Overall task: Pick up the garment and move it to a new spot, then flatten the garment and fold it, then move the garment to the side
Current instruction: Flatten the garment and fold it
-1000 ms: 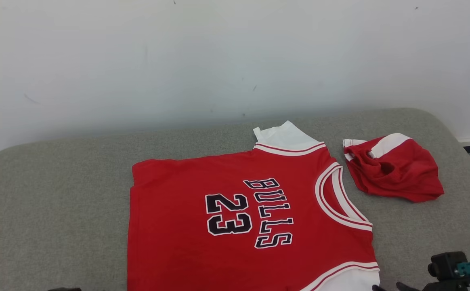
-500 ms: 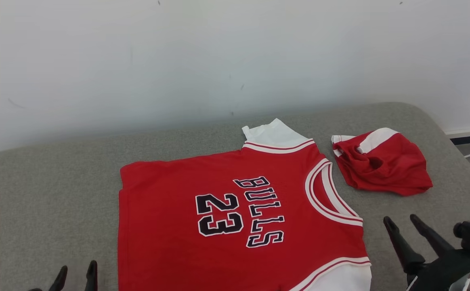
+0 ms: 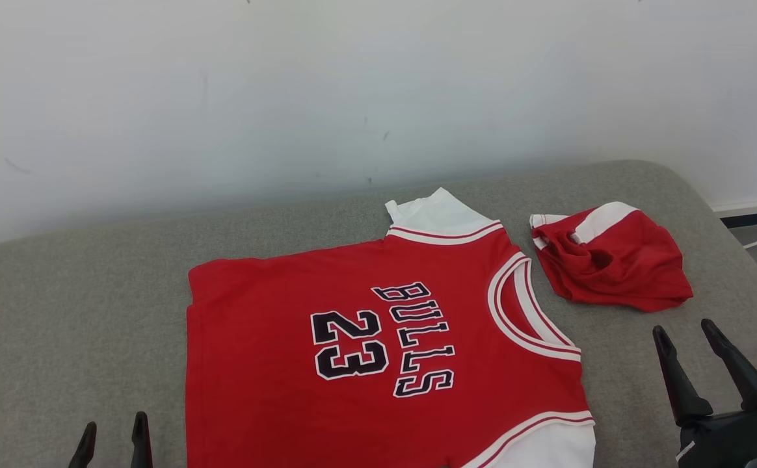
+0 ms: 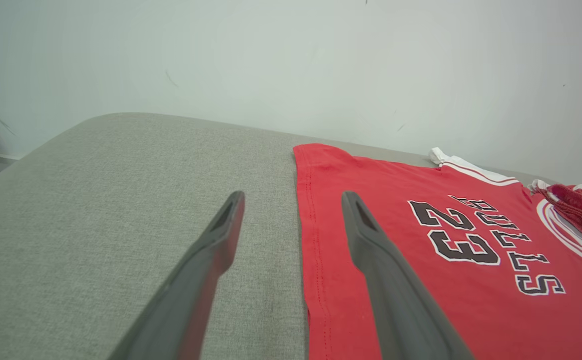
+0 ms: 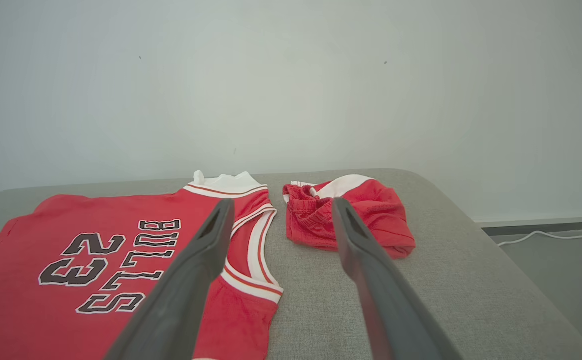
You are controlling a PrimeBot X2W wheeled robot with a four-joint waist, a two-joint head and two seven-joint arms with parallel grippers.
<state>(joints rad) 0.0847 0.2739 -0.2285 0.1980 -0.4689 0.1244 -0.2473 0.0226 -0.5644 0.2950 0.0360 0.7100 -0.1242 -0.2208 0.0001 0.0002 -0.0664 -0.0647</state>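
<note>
Our left gripper (image 3: pixel 113 430) and right gripper (image 3: pixel 684 330) both gaped wide, holding nothing!
We saw them flank the flat red sleeveless "BULLS 23" jersey (image 3: pixel 378 338) on the grey fabric-covered table (image 3: pixel 60 312), a crumpled red-and-white cloth bundle (image 3: pixel 619 270) just beside its neckline.

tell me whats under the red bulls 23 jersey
The red Bulls 23 jersey lies flat on the grey fabric-covered pad, which shows around its edges. Anything between cloth and pad is covered and cannot be seen.

Crumpled red shorts (image 3: pixel 612 266) on grey padded surface (image 3: pixel 60 325)
Just ahead of the right jaws; white cable (image 5: pixel 546 233) on floor (image 5: pixel 561 280) further right.
</note>
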